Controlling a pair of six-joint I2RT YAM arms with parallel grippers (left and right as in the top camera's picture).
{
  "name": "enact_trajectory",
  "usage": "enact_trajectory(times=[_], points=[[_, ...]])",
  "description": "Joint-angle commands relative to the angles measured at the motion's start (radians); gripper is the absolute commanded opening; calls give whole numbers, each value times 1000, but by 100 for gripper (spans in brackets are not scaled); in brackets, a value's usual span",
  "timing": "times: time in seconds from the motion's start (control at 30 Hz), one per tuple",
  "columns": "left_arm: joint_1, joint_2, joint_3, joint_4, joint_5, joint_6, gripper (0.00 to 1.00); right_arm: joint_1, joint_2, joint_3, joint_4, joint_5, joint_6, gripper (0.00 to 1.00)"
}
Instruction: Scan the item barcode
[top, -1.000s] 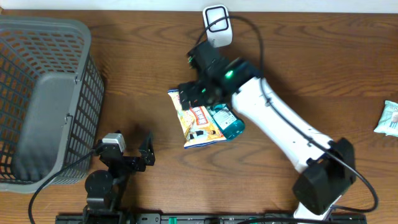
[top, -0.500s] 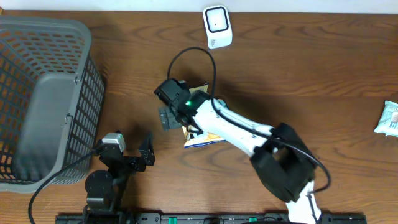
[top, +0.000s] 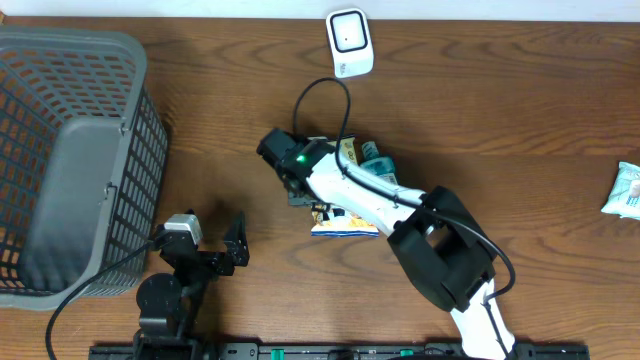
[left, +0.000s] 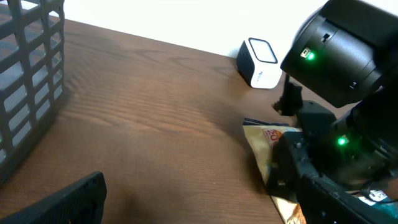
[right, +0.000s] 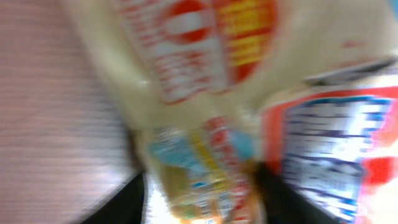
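At mid-table, well apart from the white scanner (top: 350, 42), a crinkled cream-yellow snack bag (top: 345, 224) with red and blue print (blurred in the wrist view), partly under the right arm, right gripper (top: 300, 188) at its left edge, grip impossible to tell, left gripper (top: 214, 243) spread wide beside the grey basket (top: 60, 60).

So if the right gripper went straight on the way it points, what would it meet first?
The snack bag: it fills the wrist view directly ahead of the right gripper, between its fingers. The frame is blurred, so whether they already touch is unclear.
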Motion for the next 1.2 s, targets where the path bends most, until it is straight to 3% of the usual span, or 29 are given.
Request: enact_trajectory(times=[0.0,0.07,0.1,0.13,0.3,0.47,0.53,0.8,0.93,1.0,1.07,1.1,1.13,1.17], points=[[-3,-2,-18,-21,13,13,98,-15,116,-56,-35,-213,83,31],[-3,-2,-18,-21,13,13,98,-23,120,-56,-33,-256,52,20],[-3,-2,-18,-21,13,13,98,-31,120,-56,-26,-309,15,7],[-3,-2,-18,-21,13,13,98,-36,120,-56,-10,-354,-33,1],[-3,-2,-18,-21,13,13,98,-103,102,-28,96,-855,-412,1],[-3,-2,-18,-21,13,13,98,-217,73,-20,106,-1395,-623,1],[-3,-2,-18,-21,13,13,98,-244,73,-22,103,-1458,-648,1],[-3,-2,-18,-21,13,13,98,-386,71,-26,81,-1342,-710,1],[-3,-2,-18,-21,13,13,98,-467,71,-26,60,-1509,-788,1],[-3,-2,-18,-21,13,13,98,-473,63,-26,14,-1411,-789,1],[-3,-2,-18,-21,13,13,98,-443,34,-26,-60,-1163,-788,2],[-3,-2,-18,-21,13,13,98,-420,12,-26,-68,-1080,-782,7],[-3,-2,-18,-21,13,13,98,-401,-5,-26,-65,-1031,-766,19],[-3,-2,-18,-21,13,13,98,-377,-24,-26,-50,-977,-732,39]])
